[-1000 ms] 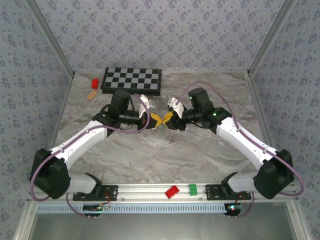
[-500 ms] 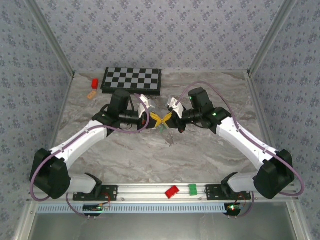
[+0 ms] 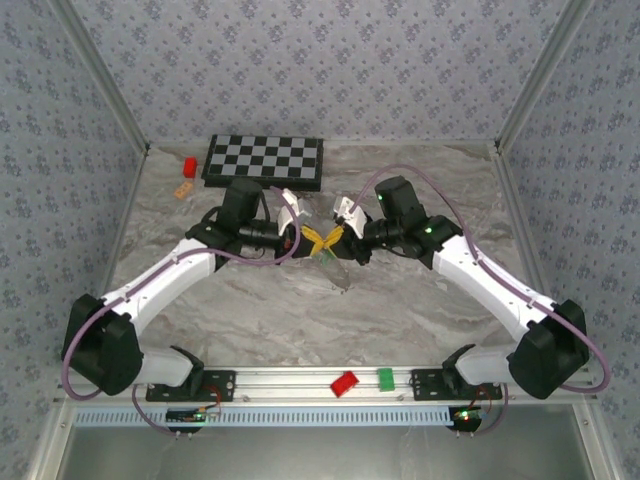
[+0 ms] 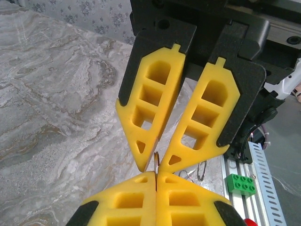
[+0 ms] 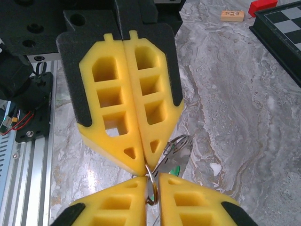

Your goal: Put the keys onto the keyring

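**Pincers tip to tip at mid-desk**

At the centre of the overhead view, above the marbled grey desk, the left pincer and the right pincer meet tip to tip. The left one's yellow foam fingers are pressed together on the thin grey metal keyring. The right one's fingers stand slightly parted with the ring between them; I cannot tell whether they grip it. A small key with a green plastic head and a silvery blade hangs just right of the ring, low in the right wrist view.

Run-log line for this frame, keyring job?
phase: two-arm hold at centre | left gripper: shut on keyring | right gripper: jaws slightly apart around it, grip unclear | keys: hanging beside fingertips, attachment unclear
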Robot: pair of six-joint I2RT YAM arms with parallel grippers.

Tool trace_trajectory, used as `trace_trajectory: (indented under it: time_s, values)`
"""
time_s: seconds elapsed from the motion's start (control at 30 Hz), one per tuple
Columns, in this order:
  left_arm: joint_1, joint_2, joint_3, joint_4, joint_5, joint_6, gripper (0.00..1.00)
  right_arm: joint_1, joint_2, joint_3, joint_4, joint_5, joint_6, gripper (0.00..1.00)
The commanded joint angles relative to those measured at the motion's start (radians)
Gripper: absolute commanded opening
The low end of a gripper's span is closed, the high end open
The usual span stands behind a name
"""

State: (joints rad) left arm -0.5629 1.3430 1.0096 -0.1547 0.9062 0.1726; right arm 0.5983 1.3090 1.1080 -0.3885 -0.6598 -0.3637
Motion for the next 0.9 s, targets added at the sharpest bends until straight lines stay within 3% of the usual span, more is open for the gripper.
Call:
trace_trajectory:
  time_s: [0.0, 0.17, 0.43, 0.5, 0.57, 0.7, 0.8, 0.87]
  values:
    - [-0.001, 0.004, 0.043, -0.002, 0.048, 0.025, 0.0, 0.014, -0.025, 0.029, -0.016, -0.006, -0.02, 0.08]
    - [-0.001, 0.006, 0.045, -0.006, 0.053, 0.028, 0.0, 0.026, -0.018, 0.032, -0.027, -0.007, -0.032, 0.0]
    - [0.0, 0.002, 0.044, -0.006, 0.063, 0.028, 0.0, 0.032, -0.013, 0.028, -0.026, -0.01, -0.029, 0.0]
    - [0.0, -0.002, 0.046, -0.004, 0.061, 0.024, 0.1, 0.031, -0.014, 0.023, -0.019, -0.015, -0.024, 0.0]
    - [-0.001, -0.01, 0.044, 0.005, 0.06, 0.016, 0.1, 0.025, -0.019, 0.012, 0.003, -0.018, -0.01, 0.0]
    - [0.001, -0.041, 0.027, 0.053, 0.042, -0.017, 0.26, 0.009, -0.032, -0.019, 0.062, -0.042, 0.03, 0.0]
    - [0.004, -0.073, -0.005, 0.115, 0.019, -0.053, 0.22, -0.009, -0.045, -0.051, 0.127, -0.063, 0.069, 0.0]
    - [0.005, -0.101, -0.029, 0.166, -0.021, -0.084, 0.26, -0.019, -0.053, -0.071, 0.17, -0.068, 0.093, 0.0]
